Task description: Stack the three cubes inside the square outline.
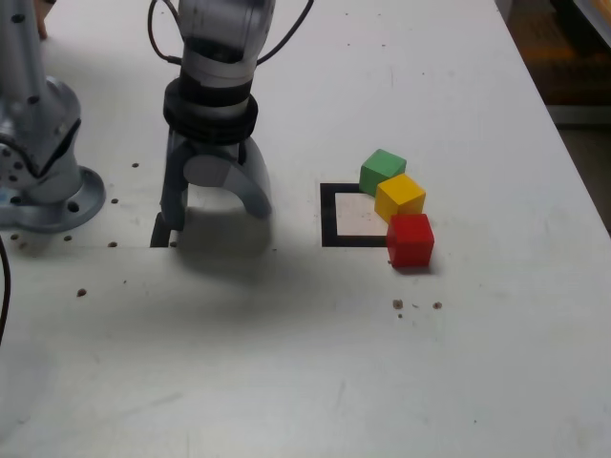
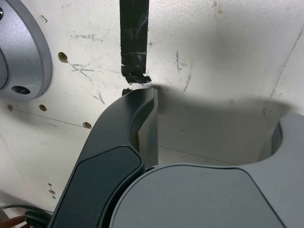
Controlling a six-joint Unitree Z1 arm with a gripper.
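Three cubes crowd the square outline's edge.

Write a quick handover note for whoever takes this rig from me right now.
Gripper: open, empty, low over the table, well to the exterior view's left of the square outline.
Cubes: green cube, yellow cube and red cube sit in a row along the outline's right edge, none stacked.
Done: nothing stacked yet.
Left: stack all three inside the outline.
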